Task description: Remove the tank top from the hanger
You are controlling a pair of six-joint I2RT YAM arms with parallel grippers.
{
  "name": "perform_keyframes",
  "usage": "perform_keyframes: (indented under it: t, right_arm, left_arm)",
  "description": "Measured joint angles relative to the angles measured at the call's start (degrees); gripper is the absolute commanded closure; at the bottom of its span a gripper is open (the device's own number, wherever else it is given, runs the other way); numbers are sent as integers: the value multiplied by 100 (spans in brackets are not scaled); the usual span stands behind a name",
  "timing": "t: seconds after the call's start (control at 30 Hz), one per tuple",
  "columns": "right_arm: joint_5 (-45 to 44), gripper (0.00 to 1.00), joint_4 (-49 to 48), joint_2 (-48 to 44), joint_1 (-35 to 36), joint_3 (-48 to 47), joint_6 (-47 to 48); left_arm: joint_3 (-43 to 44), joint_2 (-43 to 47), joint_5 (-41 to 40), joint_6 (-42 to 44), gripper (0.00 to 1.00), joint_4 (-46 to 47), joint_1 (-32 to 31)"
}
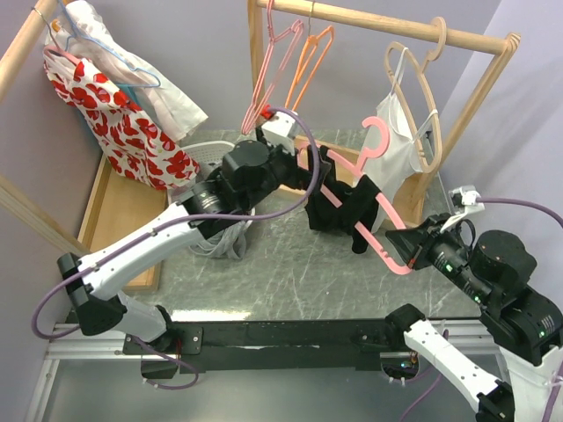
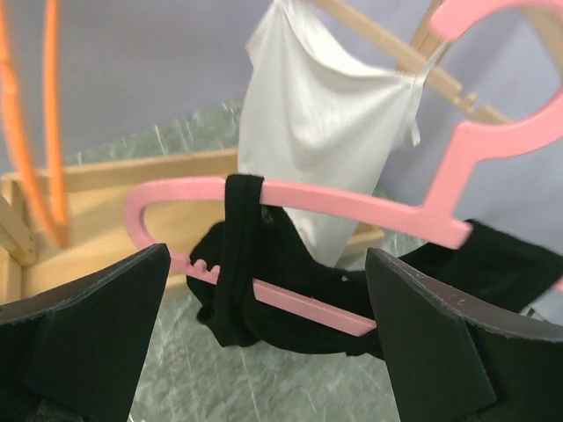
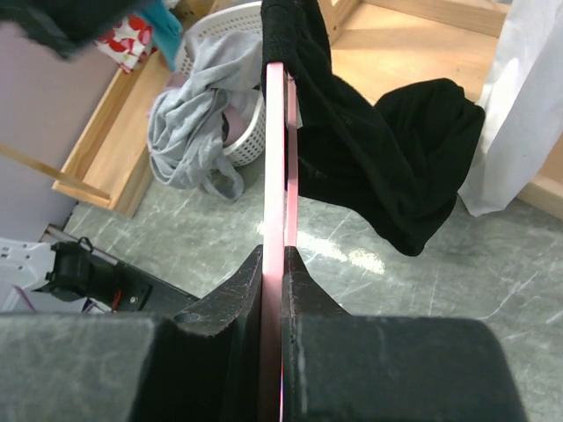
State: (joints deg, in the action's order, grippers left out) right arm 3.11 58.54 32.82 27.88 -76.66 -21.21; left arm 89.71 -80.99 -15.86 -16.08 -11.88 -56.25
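A black tank top [image 1: 345, 207] hangs bunched on a pink hanger [image 1: 380, 230] held above the table. My right gripper [image 1: 415, 255] is shut on the hanger's lower end; in the right wrist view the hanger [image 3: 283, 176] runs edge-on out of the jaws with the tank top [image 3: 387, 149] draped over it. My left gripper [image 1: 310, 167] is open, close to the hanger's far end. In the left wrist view one strap [image 2: 236, 237] loops over the hanger's arm [image 2: 334, 200] and the fingers [image 2: 431, 325] stand wide apart, short of the cloth.
A wooden rail [image 1: 387, 19] carries pink and orange hangers [image 1: 290, 61] and a white top [image 1: 400, 145]. A white basket [image 1: 211, 158] with grey clothes stands behind the left arm. A red-flowered garment [image 1: 119, 119] hangs on the left rack.
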Motion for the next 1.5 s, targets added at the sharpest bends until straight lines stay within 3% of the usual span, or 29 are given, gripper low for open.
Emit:
perform_keyframes:
  t: [0.33,0.57,0.83,1.03,1.07,1.1,1.13,1.2,1.3,1.37,1.4,1.5]
  right_arm:
    - [107,100,37,-151,0,0,7]
    - [151,100,68,-151,0,-20,26]
    - [254,100,68,-151,0,-26,52]
    - [190,100,70,-151,0,-26,72]
    - [170,100,70,-151,0,-26,72]
    - [142,100,70,-151,2,-26,72]
    - [118,100,70,-149,0,-26,72]
    - [85,100,68,-151,0,-17,72]
    - [74,100,68,-151,2,-13,72]
    - [76,100,68,-151,0,-13,92]
    - [76,100,66,-151,0,-13,94]
    - [79,100,68,-149,0,-13,118]
  left_arm:
    - [-424,-238,304,-317,1,-20,0]
    - [-498,-446,398,-317,7,63,0]
    - [-503,-894,188,-243,35,164,0]
    - [-553,-861,-107,-197,37,306,2]
    - [-577,-839,-127,-199,41,310,2]
    - [-603,-809,-149,-199,57,310,2]
    - [-632,-780,-164,-197,65,313,2]
    - [-688,-719,-188,-186,77,343,2]
    - [-708,-682,-208,-151,88,372,2]
    - [-708,-686,-205,-127,87,367,2]
    - [-708,-693,-205,-118,77,363,2]
    - [-708,-704,-201,-116,27,345,9]
